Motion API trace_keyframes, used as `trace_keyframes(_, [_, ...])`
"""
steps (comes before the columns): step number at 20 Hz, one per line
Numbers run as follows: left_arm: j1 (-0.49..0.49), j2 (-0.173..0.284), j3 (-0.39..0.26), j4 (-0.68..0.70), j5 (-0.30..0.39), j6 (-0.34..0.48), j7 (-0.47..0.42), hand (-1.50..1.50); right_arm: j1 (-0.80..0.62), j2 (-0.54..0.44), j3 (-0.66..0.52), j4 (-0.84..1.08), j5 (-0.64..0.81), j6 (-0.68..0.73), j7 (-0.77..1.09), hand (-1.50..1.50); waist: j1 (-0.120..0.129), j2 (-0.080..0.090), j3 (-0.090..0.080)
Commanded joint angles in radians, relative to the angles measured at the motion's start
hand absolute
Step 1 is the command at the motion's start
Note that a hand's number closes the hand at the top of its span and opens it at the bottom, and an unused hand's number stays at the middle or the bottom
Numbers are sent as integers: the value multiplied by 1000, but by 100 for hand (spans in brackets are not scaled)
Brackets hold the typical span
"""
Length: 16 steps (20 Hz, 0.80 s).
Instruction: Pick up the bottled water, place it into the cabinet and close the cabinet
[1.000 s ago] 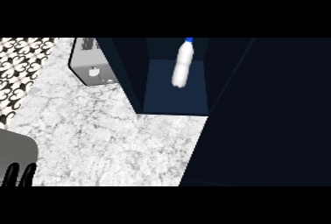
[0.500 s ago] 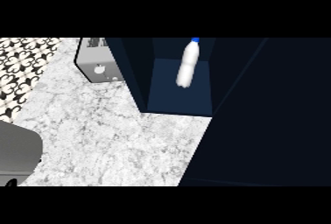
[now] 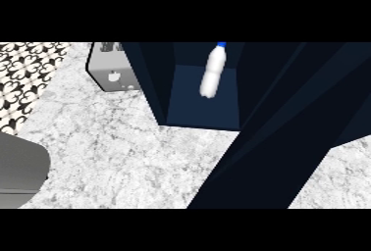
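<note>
Surface: white-grey marbled counter top, filling the left and lower centre of the frame, with a further patch at the lower right.

Cabinet: dark navy body, upper centre to right of the frame. Its interior shows as a lighter blue floor panel, so it stands open. A broad dark panel, judged to be the cabinet door, runs diagonally from the upper right down to the lower centre, crossing over the surface.

Grey forearm: rounded grey mass at the lower left edge. No hand shows with it; neither hand appears anywhere in the frame, so whether the fingers are apart or together cannot be told.

Patterned wall tile: black-and-white motif, upper left of the frame.

Toaster: silver box with slots on top, upper left of centre, just beside the cabinet's left wall.

Bottled water: white bottle with blue cap, upper centre, inside the open cabinet, cap toward the top edge. Nothing holds it.

Step in hand, by judgement: placing looks done; closing remains. The next move calls for bringing a hand to the door panel and swinging it shut toward the opening, without catching the bottle.
</note>
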Motion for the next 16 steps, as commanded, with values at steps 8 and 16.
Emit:
trace_keyframes(8, [217, -3, 193, -45, 176, -220, -66, -150, -500, 44, -126, 348, -316, -247, 87, 150, -15, 1, 6])
trace_keyframes(16, [244, -13, 330, 42, 269, -345, -51, -150, -799, 27, -380, 645, -428, -132, 103, 150, -44, 2, 5])
